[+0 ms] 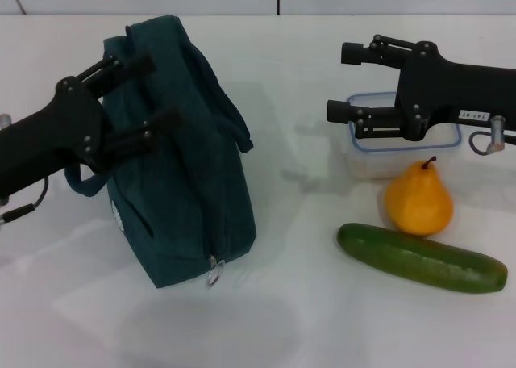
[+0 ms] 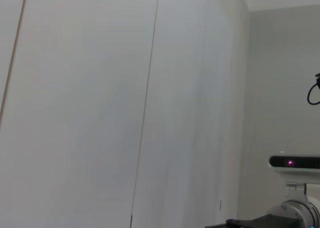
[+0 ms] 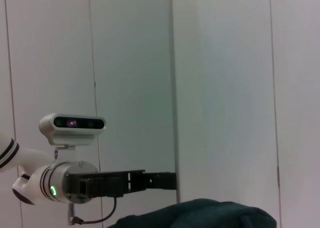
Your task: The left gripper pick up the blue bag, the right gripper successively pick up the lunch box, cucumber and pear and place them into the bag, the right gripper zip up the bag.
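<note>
The blue bag (image 1: 181, 166) stands on end on the white table, leaning, with its zipper pull (image 1: 214, 271) low at the front. My left gripper (image 1: 157, 94) hovers above the bag's left side, fingers spread apart with nothing between them; a handle loop (image 1: 81, 182) hangs below it. Over the lunch box (image 1: 403, 146) at the right, my right gripper (image 1: 347, 81) hovers open and holds nothing. The pear (image 1: 418, 198) sits in front of the box, and the cucumber (image 1: 421, 257) lies in front of the pear. The right wrist view shows the bag's top (image 3: 200, 213) and the left gripper (image 3: 150, 180) far off.
The white table (image 1: 322, 319) runs to a pale panelled wall behind. Both wrist views mostly show that wall; the other arm's wrist camera (image 3: 72, 123) appears in each.
</note>
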Robot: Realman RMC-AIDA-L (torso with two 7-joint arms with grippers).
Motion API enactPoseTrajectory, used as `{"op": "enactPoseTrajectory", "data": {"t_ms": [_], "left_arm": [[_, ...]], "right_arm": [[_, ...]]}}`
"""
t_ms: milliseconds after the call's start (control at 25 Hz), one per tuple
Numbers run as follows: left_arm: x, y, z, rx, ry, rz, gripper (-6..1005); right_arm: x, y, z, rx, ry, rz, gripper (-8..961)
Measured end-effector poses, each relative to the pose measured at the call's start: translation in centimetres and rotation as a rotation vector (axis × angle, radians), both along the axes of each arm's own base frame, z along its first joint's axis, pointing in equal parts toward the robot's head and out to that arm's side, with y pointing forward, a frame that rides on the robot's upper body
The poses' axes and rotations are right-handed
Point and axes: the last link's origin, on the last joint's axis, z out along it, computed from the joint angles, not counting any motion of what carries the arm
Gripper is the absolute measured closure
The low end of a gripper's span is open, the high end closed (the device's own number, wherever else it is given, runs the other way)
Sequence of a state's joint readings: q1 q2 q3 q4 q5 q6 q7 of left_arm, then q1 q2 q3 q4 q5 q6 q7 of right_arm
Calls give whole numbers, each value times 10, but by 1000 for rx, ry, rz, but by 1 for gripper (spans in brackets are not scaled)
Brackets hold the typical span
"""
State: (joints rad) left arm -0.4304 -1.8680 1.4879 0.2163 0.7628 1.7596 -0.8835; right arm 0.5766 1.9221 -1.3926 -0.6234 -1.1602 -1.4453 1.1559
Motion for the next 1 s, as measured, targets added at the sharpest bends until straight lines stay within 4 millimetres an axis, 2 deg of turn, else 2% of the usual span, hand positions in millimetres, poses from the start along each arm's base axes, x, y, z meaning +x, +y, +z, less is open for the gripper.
{"op": "enactPoseTrajectory", "data": {"t_ms": [520, 720, 1000], "left_arm": [[-1, -1, 1, -6, -15, 18, 114], [-1, 7, 16, -70, -48, 75, 114], [1, 15, 32, -147, 68, 192, 116]], "right_arm": [[-1, -1, -3, 14, 1, 12, 98], [-1, -1, -1, 16, -2, 14, 98], [0, 0, 0, 17, -5, 15, 99]]}}
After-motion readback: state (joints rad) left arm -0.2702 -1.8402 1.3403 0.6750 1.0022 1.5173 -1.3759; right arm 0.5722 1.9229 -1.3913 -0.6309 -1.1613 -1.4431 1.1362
